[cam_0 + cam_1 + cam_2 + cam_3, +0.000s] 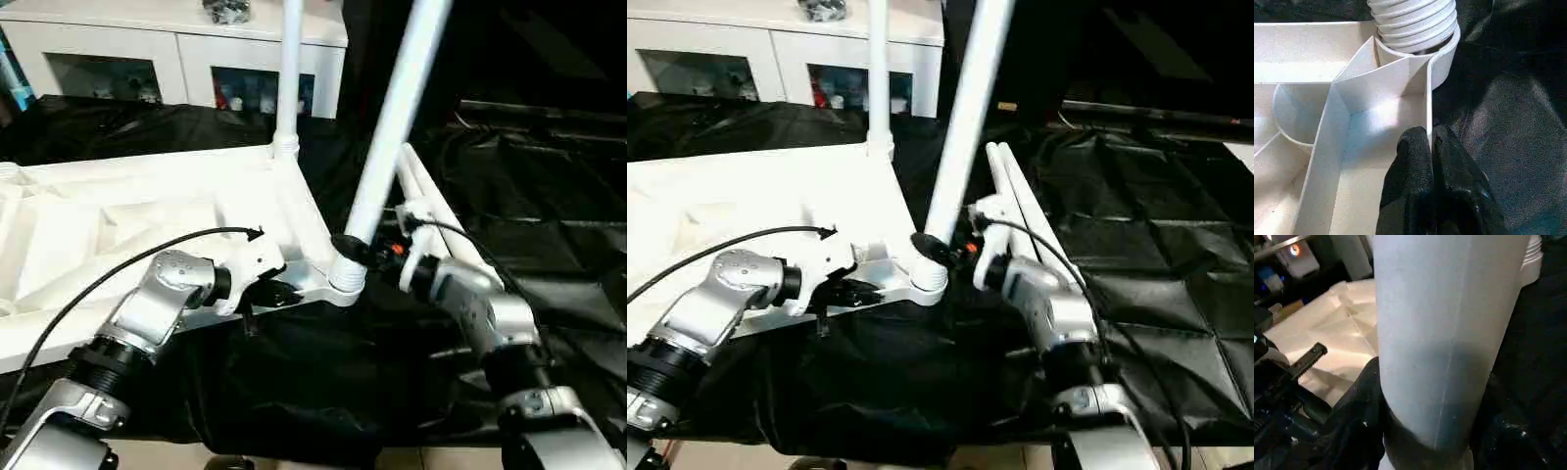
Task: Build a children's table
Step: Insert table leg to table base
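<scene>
The white table top [118, 225] lies upside down on a black cloth, ribbed underside up. One white leg [288, 78] stands upright in the far right corner socket. A second leg [392, 117] leans in the near right corner socket [345, 279]. My right gripper [361, 251] is shut on this leg just above the socket, and its black fingers [1359, 421] wrap the leg [1449, 333]. My left gripper [1430, 139] is shut on the top's thin rim wall [1428, 93] beside that socket. Two more legs [431, 201] lie on the cloth to the right of the top.
A white cabinet with glass doors [176, 49] stands behind the work. The black quilted cloth [558, 206] covers the surface to the right and hangs over the front edge. A black cable [118, 269] runs along my left forearm.
</scene>
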Available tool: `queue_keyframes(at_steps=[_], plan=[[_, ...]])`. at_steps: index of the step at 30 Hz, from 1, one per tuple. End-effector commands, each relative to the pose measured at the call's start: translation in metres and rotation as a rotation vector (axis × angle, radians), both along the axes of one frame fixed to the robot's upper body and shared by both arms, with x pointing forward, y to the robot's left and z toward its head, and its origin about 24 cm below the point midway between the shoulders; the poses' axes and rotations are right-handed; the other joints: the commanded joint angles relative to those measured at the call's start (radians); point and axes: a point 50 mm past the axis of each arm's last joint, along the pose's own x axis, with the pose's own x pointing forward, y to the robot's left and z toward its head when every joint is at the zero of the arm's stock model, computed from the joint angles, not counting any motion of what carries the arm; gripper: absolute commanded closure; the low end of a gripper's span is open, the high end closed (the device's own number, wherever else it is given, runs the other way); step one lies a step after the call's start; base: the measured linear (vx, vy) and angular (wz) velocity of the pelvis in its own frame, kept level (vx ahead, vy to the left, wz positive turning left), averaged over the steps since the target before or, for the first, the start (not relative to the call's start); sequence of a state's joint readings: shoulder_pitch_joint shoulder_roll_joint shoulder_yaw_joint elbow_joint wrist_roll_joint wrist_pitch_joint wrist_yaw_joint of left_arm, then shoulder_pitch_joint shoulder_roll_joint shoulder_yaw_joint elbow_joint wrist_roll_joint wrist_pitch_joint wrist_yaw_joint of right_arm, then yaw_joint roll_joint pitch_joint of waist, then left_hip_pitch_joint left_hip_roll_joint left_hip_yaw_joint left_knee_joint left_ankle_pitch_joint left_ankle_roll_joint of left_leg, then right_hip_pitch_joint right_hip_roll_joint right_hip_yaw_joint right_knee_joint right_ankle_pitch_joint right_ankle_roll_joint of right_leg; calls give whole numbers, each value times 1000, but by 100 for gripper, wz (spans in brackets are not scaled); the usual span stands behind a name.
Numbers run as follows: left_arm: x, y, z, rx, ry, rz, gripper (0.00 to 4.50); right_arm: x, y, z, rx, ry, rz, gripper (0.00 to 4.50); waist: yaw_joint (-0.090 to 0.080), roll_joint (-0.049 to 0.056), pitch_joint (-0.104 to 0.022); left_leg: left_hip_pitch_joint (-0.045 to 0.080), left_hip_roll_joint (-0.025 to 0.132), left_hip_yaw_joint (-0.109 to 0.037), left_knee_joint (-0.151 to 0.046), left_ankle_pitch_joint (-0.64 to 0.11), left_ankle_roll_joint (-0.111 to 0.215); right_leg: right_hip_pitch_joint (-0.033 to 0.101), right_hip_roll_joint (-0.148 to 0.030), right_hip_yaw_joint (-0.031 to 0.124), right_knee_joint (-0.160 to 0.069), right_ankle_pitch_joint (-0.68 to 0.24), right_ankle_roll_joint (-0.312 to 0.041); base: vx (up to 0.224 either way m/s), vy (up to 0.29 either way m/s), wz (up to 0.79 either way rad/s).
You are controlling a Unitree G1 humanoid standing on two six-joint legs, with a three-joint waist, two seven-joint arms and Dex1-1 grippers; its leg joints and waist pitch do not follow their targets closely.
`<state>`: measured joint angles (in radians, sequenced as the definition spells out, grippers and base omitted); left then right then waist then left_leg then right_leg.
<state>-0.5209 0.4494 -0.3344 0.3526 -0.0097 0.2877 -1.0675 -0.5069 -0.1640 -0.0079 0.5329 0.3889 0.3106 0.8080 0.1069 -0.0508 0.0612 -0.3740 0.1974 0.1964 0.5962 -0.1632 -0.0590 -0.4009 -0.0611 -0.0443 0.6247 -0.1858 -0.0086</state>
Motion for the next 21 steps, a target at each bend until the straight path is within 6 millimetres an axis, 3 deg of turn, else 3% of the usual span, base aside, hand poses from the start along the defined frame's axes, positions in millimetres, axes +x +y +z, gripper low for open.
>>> queue_keyframes(at_steps=[1,5,6,9,14,15,16,21], plan=[[4,-6,7,-46,-39,-1,450,-13,-13,-31,-41,116,-46,263,-5,10,-66,27,38,-20,-76,-280,-37,30,-81,44,-86,-294,-171,0,0,0],[6,-6,8,-44,-53,13,450,-21,-17,-42,-27,109,-93,263,-2,10,-66,28,38,-22,-78,-300,-38,30,-83,44,-89,-329,-166,0,0,0],[7,-6,8,-44,-55,15,450,-22,-17,-43,-26,109,-98,263,-2,16,-65,29,38,-24,-79,-308,-40,28,-83,44,-90,-337,-165,0,0,0],[9,-7,9,-45,-65,26,450,-28,-18,-48,-41,77,-117,263,-3,13,-63,31,38,-25,-81,-337,-42,27,-83,44,-95,-372,-158,0,0,0],[12,-7,9,-44,-72,32,450,-28,-21,-45,-86,-5,-186,263,-6,15,-60,36,37,-29,-83,-390,-48,20,-85,44,-107,-462,-135,0,0,0],[12,-7,9,-44,-74,33,450,-28,-21,-43,-94,-25,-194,263,-6,20,-60,37,37,-30,-83,-398,-49,19,-86,44,-108,-473,-134,0,0,0],[13,-7,9,-43,-75,35,450,-29,-21,-43,-110,-47,-191,263,-6,17,-59,36,38,-31,-83,-405,-50,18,-86,43,-111,-489,-126,0,0,0],[14,-8,9,-41,-78,36,450,-31,-17,-42,-172,-91,-150,263,-9,18,-59,35,37,-33,-86,-415,-48,17,-84,43,-112,-495,-120,0,0,0]])
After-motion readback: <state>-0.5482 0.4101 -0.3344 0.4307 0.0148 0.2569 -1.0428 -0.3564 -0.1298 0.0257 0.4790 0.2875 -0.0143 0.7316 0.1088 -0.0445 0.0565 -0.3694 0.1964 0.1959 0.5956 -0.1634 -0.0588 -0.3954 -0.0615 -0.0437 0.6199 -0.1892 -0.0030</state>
